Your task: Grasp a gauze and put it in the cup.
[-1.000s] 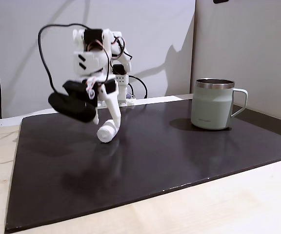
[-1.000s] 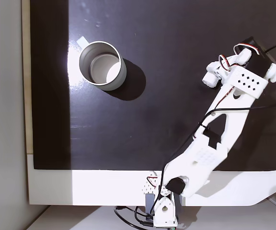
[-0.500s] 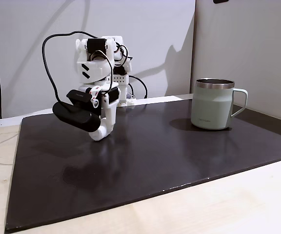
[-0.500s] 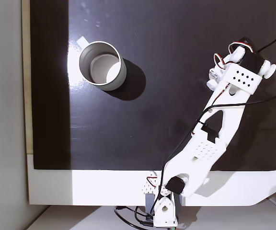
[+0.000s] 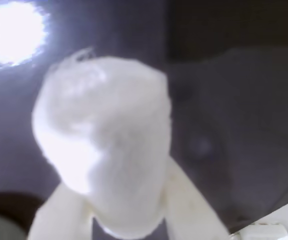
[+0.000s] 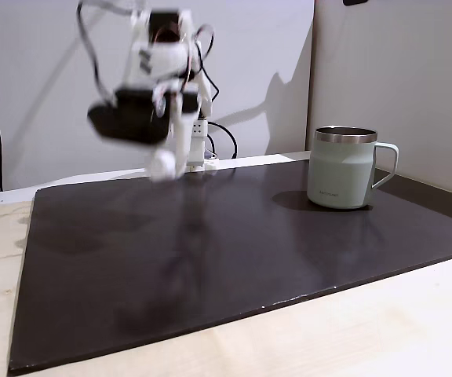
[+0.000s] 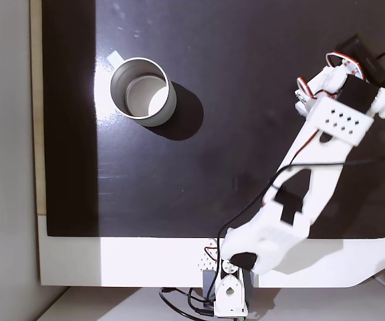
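Observation:
The gauze (image 5: 104, 150), a soft white roll, sits large in the wrist view between my two pale fingers (image 5: 186, 205). My gripper (image 5: 124, 200) is shut on it. In a fixed view the blurred gripper (image 6: 167, 161) holds the gauze (image 6: 162, 166) in the air, well above the dark mat's back left part. The cup (image 6: 341, 169), a sage-green mug with a steel rim, stands upright at the mat's right side, far from the gripper. Seen from above in a fixed view, the cup (image 7: 169, 105) is empty and the gripper (image 7: 301, 100) is near the mat's right edge.
A black mat (image 6: 249, 251) covers most of the light wooden table (image 6: 383, 330). The arm's base (image 7: 229, 294) and its cables stand at the mat's edge. A wall rises close behind the cup. The mat between gripper and cup is bare.
The gripper closed on the gauze lying on the mat and has risen with it, so the roll now hangs well above the mat. The cup has not moved.

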`<act>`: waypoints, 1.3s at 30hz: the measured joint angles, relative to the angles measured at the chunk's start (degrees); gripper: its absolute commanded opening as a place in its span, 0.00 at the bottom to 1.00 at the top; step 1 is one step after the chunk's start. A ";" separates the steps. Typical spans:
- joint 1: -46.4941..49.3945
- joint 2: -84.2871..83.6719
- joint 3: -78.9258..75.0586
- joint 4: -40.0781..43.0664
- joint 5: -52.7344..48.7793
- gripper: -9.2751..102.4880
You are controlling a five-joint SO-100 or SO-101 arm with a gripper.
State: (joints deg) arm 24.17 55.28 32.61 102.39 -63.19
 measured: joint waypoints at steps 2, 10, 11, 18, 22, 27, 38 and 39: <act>-0.97 4.22 0.35 0.26 1.14 0.09; -8.17 14.59 -2.11 0.26 8.79 0.09; -9.58 14.77 -3.25 0.26 10.37 0.09; -21.80 16.17 -9.14 0.26 22.85 0.09; -29.44 16.17 -10.99 0.26 30.41 0.09; -39.29 14.94 -11.78 0.26 37.88 0.09; -54.05 8.44 -11.51 0.26 45.70 0.08; -54.49 8.26 -11.07 0.26 46.14 0.08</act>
State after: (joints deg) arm -30.32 63.54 21.53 102.66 -17.05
